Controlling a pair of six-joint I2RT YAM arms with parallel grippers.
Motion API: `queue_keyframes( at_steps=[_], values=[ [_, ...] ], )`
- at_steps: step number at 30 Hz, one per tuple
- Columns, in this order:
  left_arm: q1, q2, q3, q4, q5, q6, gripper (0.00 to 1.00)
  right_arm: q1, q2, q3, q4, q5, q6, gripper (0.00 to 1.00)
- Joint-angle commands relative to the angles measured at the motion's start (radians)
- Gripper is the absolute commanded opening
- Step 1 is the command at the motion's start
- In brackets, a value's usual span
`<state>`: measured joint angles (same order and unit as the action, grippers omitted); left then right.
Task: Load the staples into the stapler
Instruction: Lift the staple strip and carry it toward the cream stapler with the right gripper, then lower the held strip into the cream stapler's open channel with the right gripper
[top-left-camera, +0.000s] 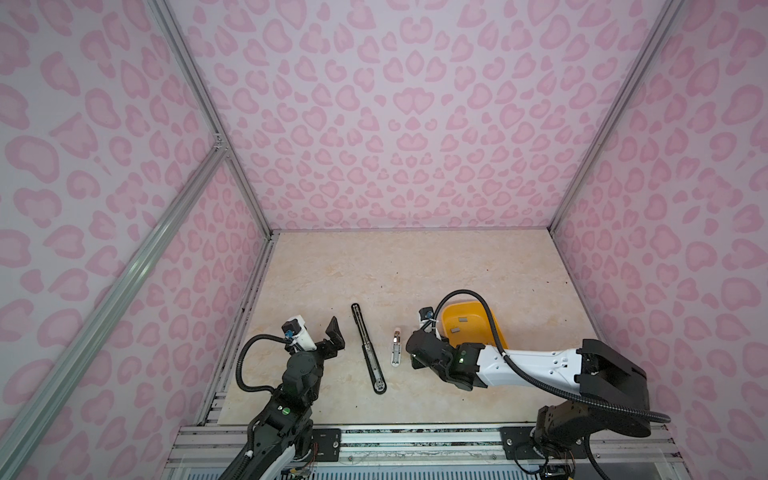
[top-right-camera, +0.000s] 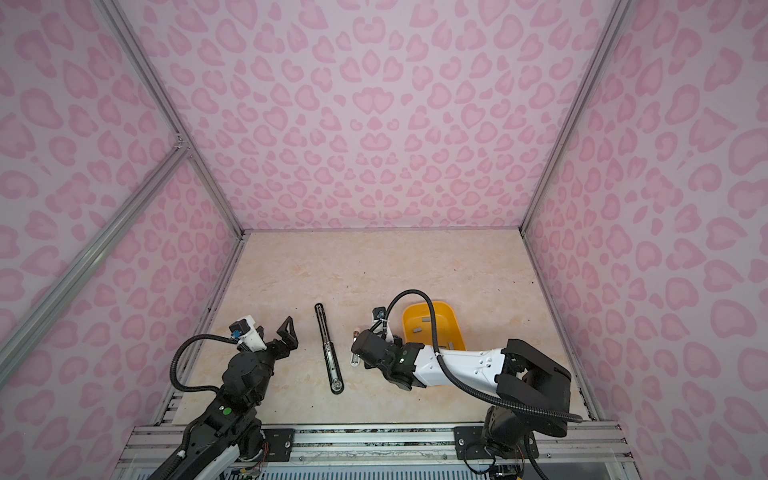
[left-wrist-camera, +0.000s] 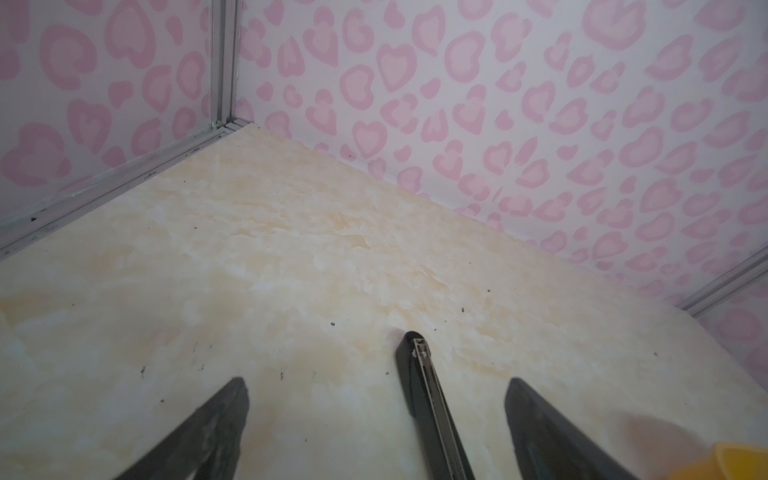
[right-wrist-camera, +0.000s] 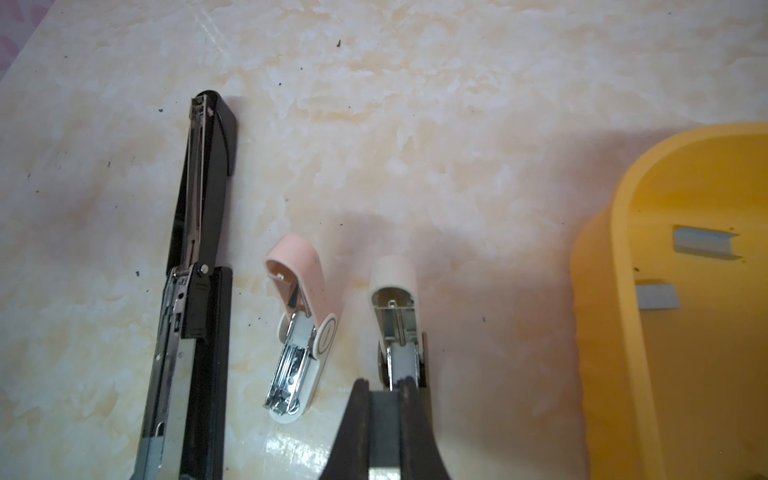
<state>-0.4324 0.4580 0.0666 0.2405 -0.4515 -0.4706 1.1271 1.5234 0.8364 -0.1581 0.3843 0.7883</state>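
Right pincer (right-wrist-camera: 385, 384) first: my jaws are pressed nearly together, with only a thin dark-grey band between them. I take that band for a staple strip (right-wrist-camera: 384, 419) held edgewise, though the shadow there leaves me unsure. The tips sit right at the near end of the cream stapler (right-wrist-camera: 395, 299), whose cover is hinged back so the metal channel lies bare. I judge I am lined up along that channel so the strip can go in lengthwise.

Just beside it lies the pink stapler (right-wrist-camera: 299, 328), also opened. Past that is the long black stapler (right-wrist-camera: 199, 266), folded out flat on the table (right-wrist-camera: 457, 124).

On the other side stands the yellow tray (right-wrist-camera: 602, 291), near enough, I reckon, to make fetching short. Two more staples (right-wrist-camera: 704, 243) lie on its floor, apart from each other.

My left pincer (left-wrist-camera: 376, 380) hangs spread wide and empty near the black stapler's far end, touching nothing. My guess is that it stands clear so as not to crowd the loading, and is placed to steady a stapler if needed.
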Motion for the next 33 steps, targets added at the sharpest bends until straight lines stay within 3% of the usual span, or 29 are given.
queue_keyframes(
  at_steps=[1, 6, 9, 11, 13, 19, 23, 33],
  values=[
    [0.001, 0.118, 0.049, 0.095, 0.019, 0.032, 0.98, -0.009, -0.049, -0.028, 0.014, 0.014, -0.062, 0.04],
    [0.0, 0.248, 0.124, 0.056, -0.035, 0.023, 0.97, -0.015, -0.139, -0.089, 0.013, 0.04, -0.106, 0.1],
    [-0.001, 0.161, 0.08, 0.081, -0.024, 0.043, 0.97, -0.026, -0.151, -0.113, 0.021, 0.026, -0.119, 0.06],
    [0.012, 0.085, 0.055, 0.054, -0.075, 0.022, 0.97, -0.026, -0.174, -0.118, 0.015, 0.022, -0.14, 0.06],
    [0.033, 0.017, 0.012, 0.085, -0.034, 0.036, 0.97, -0.025, -0.198, -0.113, -0.009, 0.013, -0.15, 0.07],
    [0.034, -0.035, -0.036, 0.121, -0.083, 0.003, 0.96, -0.021, -0.257, -0.152, 0.074, -0.053, -0.186, 0.1],
    [0.027, -0.001, -0.008, 0.082, -0.154, -0.017, 0.96, -0.055, -0.255, -0.134, 0.069, -0.102, -0.221, 0.08],
    [0.026, 0.242, 0.074, 0.173, -0.058, 0.041, 0.96, -0.08, -0.32, -0.211, 0.117, -0.129, -0.179, 0.07]
  ],
)
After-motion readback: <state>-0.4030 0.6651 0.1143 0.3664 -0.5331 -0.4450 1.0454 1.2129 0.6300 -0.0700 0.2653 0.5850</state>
